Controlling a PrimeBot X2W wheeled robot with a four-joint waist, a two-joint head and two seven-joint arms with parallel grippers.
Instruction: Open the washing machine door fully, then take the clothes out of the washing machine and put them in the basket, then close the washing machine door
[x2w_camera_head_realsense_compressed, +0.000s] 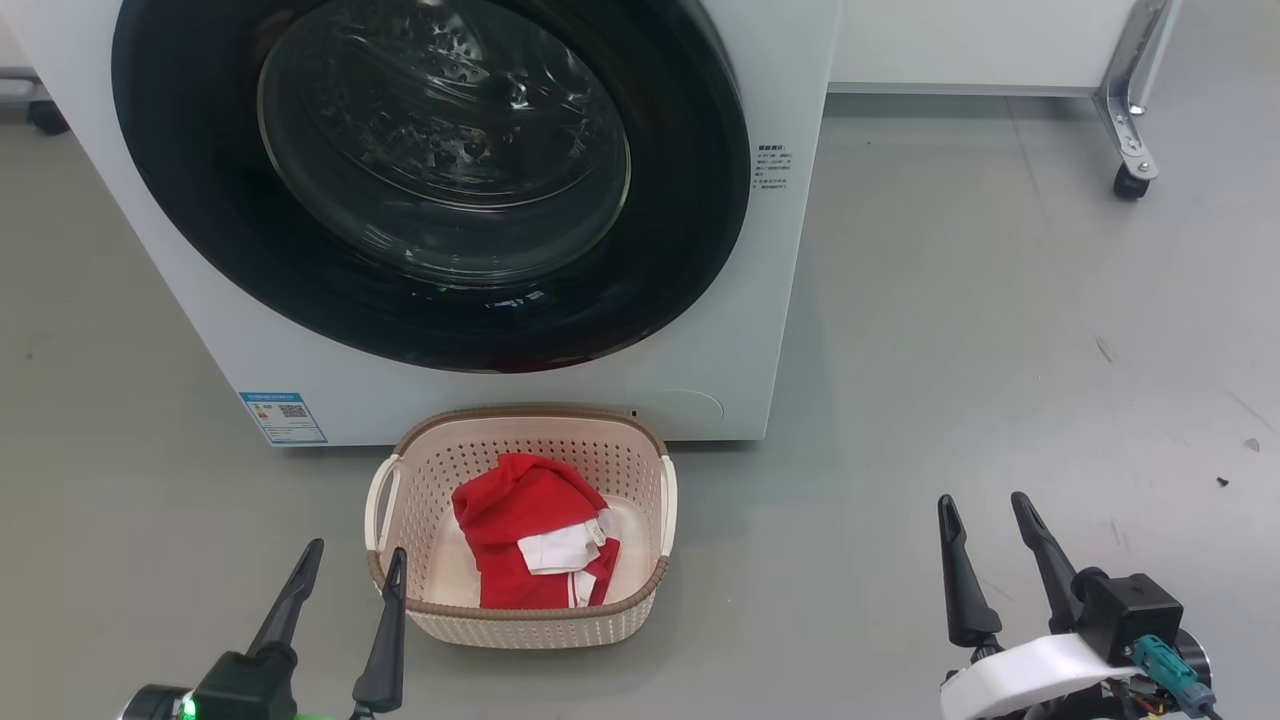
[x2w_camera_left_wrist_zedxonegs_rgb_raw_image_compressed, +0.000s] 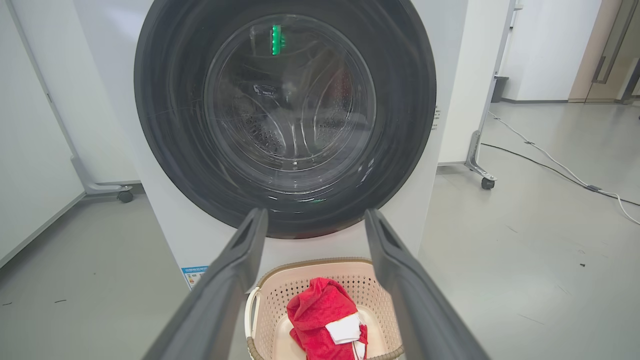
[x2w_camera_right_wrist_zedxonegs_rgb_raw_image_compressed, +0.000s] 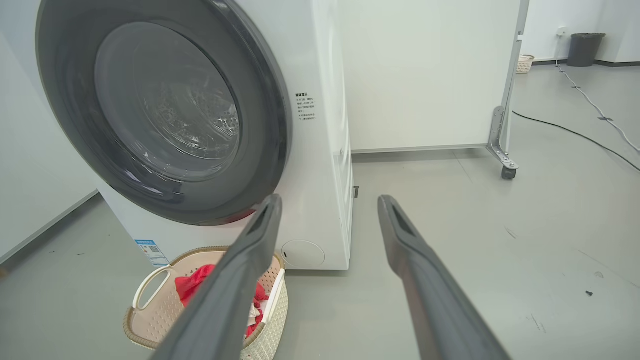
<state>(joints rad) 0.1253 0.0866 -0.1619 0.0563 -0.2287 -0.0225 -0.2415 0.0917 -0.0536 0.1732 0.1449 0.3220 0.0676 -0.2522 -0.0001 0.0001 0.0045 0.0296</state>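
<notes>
Crumpled red garment (x2w_camera_head_realsense_compressed: 525, 515) in perforated basket (x2w_camera_head_realsense_compressed: 520, 628) (woven-look rim); glossy round door (x2w_camera_head_realsense_compressed: 180, 200) at twelve o'clock. Jaws spread on left gripper (x2w_camera_head_realsense_compressed: 356, 549) and right gripper (x2w_camera_head_realsense_compressed: 982, 498).

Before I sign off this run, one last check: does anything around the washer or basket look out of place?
Nothing stands out. The door looks shut flush on the washer, and the red garment lies wholly inside the upright basket. A few dark specks dot the floor at right.
</notes>
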